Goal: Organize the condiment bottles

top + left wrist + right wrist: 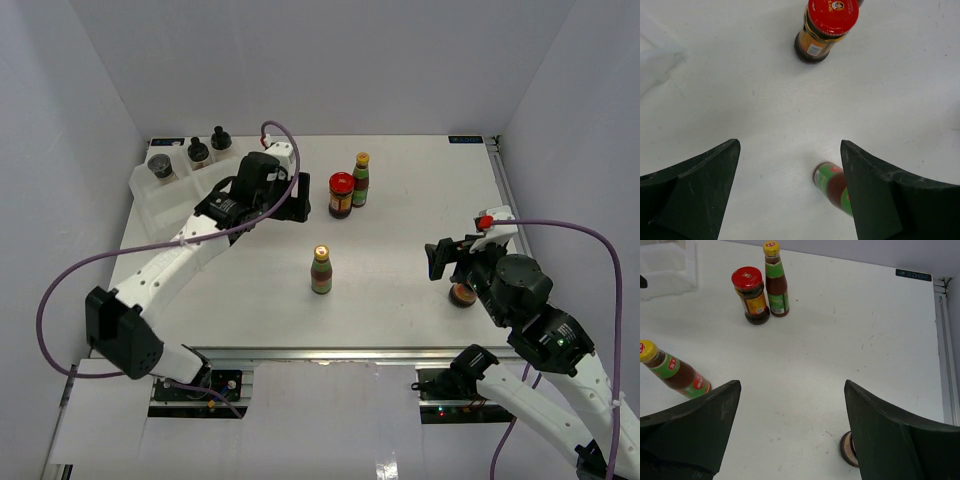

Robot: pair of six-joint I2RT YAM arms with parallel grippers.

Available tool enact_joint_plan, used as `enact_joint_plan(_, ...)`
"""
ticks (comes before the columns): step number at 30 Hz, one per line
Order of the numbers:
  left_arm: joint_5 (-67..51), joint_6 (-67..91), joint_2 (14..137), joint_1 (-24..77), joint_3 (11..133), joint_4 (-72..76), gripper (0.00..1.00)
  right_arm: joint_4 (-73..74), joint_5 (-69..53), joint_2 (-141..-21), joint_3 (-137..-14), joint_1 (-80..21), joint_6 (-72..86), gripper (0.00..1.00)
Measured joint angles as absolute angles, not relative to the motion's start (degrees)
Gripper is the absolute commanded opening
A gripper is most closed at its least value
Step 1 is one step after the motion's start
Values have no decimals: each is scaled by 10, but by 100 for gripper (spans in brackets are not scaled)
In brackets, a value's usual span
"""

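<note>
Top external: left end effector outstretched, splayed

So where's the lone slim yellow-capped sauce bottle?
The slim yellow-capped sauce bottle stands upright alone near the middle of the table in the top view, nearer the front edge than the squat red-lidded jar and the other yellow-capped bottle, paired behind it.

We see a matt white table, faintly scuffed (smooth otherwise); the red-lidded jar has a glossy lid, and the tray looks clear, smooth plastic.
</note>
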State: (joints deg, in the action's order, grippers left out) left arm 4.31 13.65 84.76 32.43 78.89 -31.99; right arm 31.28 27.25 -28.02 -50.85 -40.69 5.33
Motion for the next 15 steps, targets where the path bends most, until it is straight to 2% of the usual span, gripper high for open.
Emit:
enact_joint_plan(6,45,155,733,369,728,-315,90,336,267,-270,-511,-407,58,90)
enact_joint_plan(15,36,165,714,413,691,-321,88,347,266,-265,-519,-407,62,90)
